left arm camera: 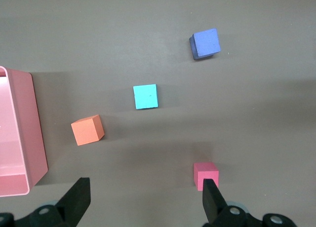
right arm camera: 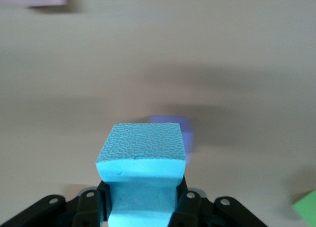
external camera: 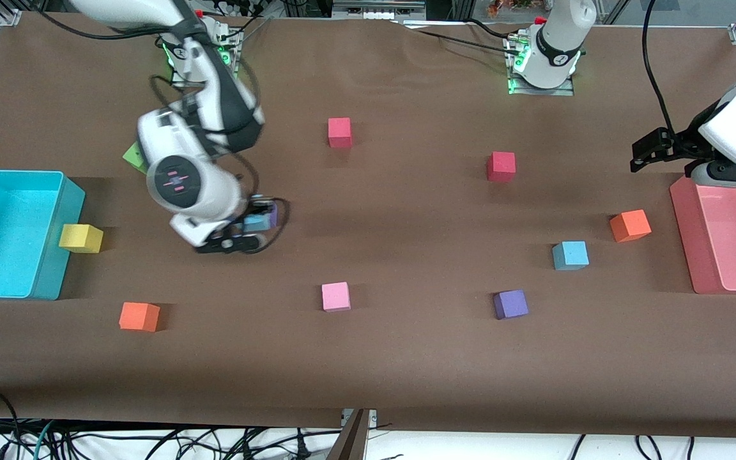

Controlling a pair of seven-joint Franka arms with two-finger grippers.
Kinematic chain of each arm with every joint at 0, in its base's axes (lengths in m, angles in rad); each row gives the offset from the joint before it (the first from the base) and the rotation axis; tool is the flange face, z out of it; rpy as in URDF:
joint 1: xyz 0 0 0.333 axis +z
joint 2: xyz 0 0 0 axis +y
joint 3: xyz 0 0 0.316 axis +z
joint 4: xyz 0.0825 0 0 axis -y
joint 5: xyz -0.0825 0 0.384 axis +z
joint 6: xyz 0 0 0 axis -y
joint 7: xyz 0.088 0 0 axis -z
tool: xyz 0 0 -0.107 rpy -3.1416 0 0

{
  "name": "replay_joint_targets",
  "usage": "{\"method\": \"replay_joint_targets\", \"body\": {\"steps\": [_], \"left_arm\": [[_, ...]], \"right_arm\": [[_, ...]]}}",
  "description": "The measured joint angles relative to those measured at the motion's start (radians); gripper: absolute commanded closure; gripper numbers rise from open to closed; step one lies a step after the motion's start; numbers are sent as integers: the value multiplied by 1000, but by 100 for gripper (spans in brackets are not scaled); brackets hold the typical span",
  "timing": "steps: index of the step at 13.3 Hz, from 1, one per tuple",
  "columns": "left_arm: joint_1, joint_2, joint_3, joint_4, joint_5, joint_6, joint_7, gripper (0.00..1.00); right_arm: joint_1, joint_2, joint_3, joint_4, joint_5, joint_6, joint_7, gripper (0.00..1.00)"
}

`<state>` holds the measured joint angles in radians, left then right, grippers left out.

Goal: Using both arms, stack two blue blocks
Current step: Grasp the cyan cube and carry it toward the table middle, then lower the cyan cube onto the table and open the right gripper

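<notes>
Presently 1 blue block is clamped in the right gripper for stacking, while the left gripper waits, fingers wide and empty, high above the table.

- Two blue blocks: one on the surface, one gripped in the right hand.
- Two purple cubes.
- Two orange.
- Two red.
- One each: pink cube, yellow cube, green cube.
- Two bins: cyan bin, pink bin.
</notes>
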<state>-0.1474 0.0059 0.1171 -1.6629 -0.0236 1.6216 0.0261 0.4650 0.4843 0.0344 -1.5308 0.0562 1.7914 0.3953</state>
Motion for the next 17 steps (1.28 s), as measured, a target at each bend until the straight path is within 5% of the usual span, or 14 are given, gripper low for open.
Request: {"method": "replay_joint_targets", "body": {"steps": [8, 17], "left_arm": [[0, 0, 0, 0, 0, -1, 0, 0], [0, 0, -5, 0, 0, -1, 0, 0]], "right_arm": [[240, 321, 8, 309, 67, 36, 224, 100], [331, 419, 9, 330, 118, 192, 273, 100]]}}
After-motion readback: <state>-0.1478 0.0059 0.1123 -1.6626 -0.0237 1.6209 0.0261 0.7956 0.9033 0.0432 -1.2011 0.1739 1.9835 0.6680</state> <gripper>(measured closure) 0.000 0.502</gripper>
